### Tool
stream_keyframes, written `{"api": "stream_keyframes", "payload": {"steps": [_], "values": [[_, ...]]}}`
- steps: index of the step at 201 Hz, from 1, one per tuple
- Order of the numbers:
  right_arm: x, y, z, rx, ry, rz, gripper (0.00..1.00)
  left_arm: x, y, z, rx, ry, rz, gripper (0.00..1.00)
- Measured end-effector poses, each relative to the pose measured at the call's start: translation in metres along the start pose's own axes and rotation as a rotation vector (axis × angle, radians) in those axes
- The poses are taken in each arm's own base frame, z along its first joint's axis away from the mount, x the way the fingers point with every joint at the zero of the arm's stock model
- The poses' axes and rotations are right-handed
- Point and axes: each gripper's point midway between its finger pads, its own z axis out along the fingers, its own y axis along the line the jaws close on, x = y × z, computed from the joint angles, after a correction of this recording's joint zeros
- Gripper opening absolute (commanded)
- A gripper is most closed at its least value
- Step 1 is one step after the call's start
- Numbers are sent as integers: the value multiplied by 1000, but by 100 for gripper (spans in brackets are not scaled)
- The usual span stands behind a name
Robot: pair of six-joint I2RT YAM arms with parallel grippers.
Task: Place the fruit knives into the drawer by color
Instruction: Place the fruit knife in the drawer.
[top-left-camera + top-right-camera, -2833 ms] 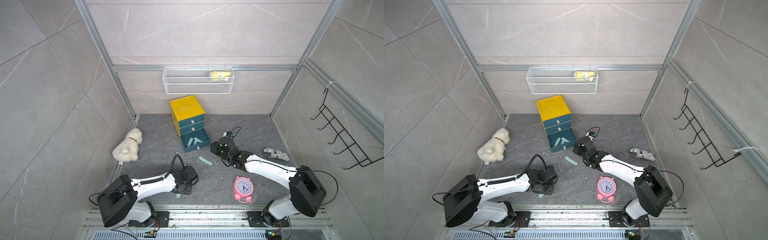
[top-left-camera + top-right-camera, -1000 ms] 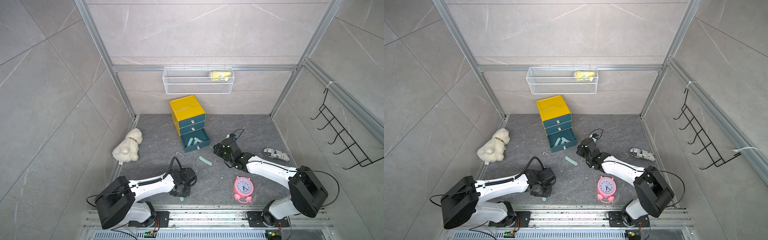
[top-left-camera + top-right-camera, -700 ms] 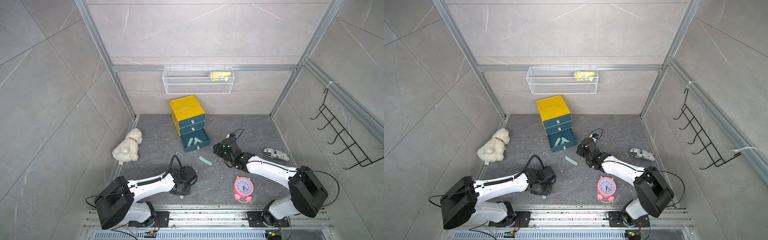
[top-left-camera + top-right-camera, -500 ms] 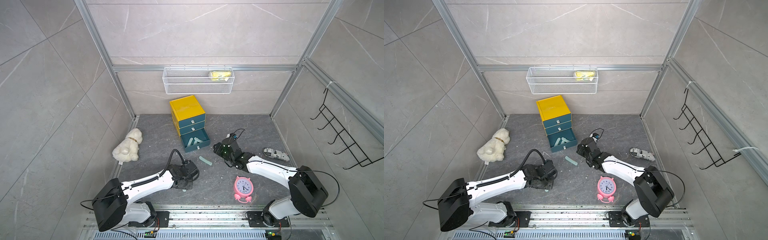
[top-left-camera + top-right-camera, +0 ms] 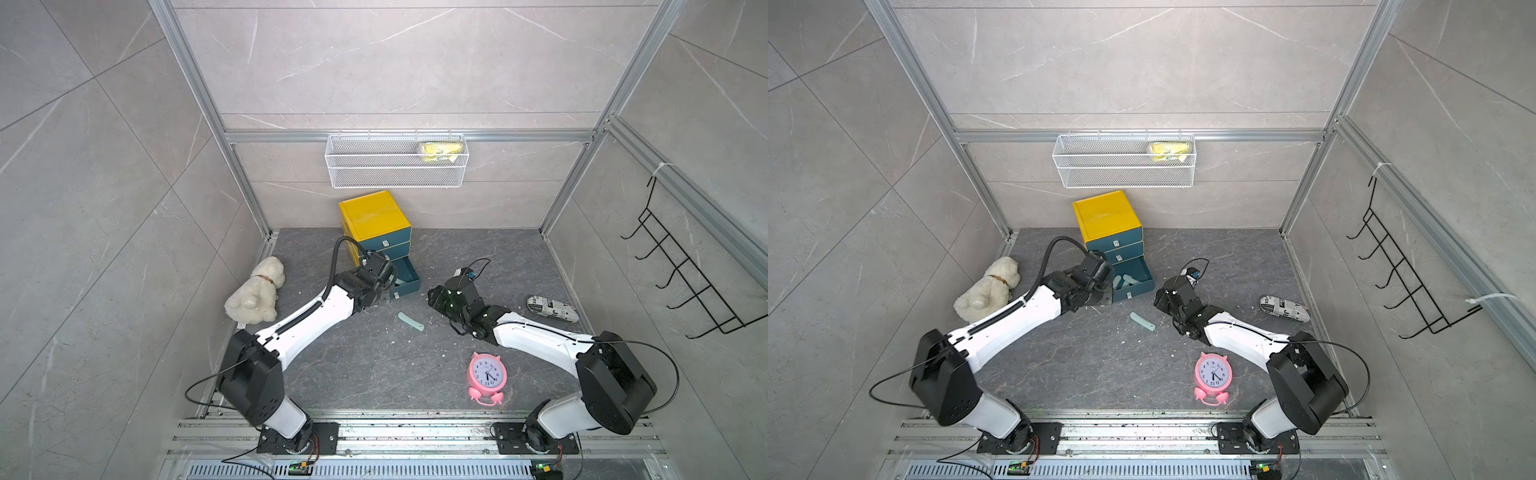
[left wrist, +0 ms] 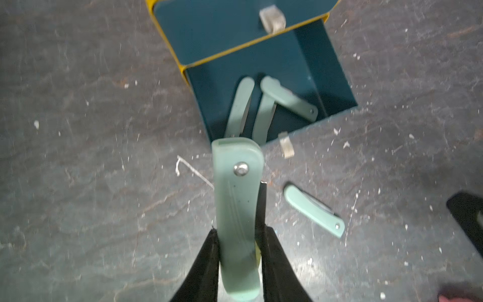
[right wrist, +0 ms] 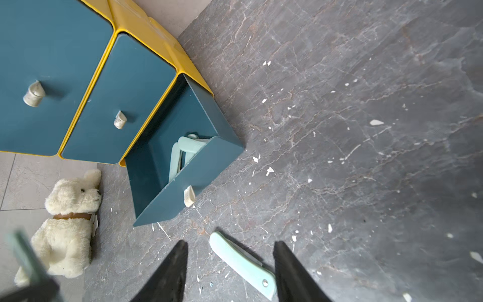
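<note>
Mint sorting nearly done: three in, one in hand, one on the floor.
The left gripper (image 6: 241,231) pinches a mint knife (image 6: 236,206) just short of the open bottom drawer (image 6: 337,86), where three knives (image 6: 287,98) already lie. The floor knife (image 5: 410,321) lies at 6 o'clock of that drawer, framed by the spread, empty jaws of the right gripper (image 7: 231,243). The upper drawers (image 7: 122,102) are shut and no pink or green knives show, so I judge two drops remain.
</note>
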Motion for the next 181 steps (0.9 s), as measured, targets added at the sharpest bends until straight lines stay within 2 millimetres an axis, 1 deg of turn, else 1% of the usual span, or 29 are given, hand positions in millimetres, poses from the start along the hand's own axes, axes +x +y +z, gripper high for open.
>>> {"api": "stream_keyframes", "payload": {"steps": [16, 36, 71, 92, 119, 136, 161, 181], "values": [[2, -2, 1, 1, 5, 6, 55, -17, -8, 21, -21, -21, 35, 27], [5, -4, 1, -2, 13, 11, 55, -27, -14, 43, -55, -30, 87, 27], [9, -6, 3, -9, 23, 26, 55, -46, -20, 66, -117, -58, 164, 27], [10, -6, 4, -11, 27, 25, 55, -46, -19, 78, -151, -53, 197, 28], [10, -6, 4, -10, 27, 25, 55, -36, -17, 93, -172, -22, 219, 32], [10, -6, 3, -12, 28, 22, 55, -34, -16, 96, -178, -15, 221, 40], [13, -9, 3, -10, 36, 12, 57, -33, -15, 98, -185, -13, 217, 66], [13, -8, 3, -12, 39, 1, 60, -33, -14, 98, -187, -14, 220, 77]]}}
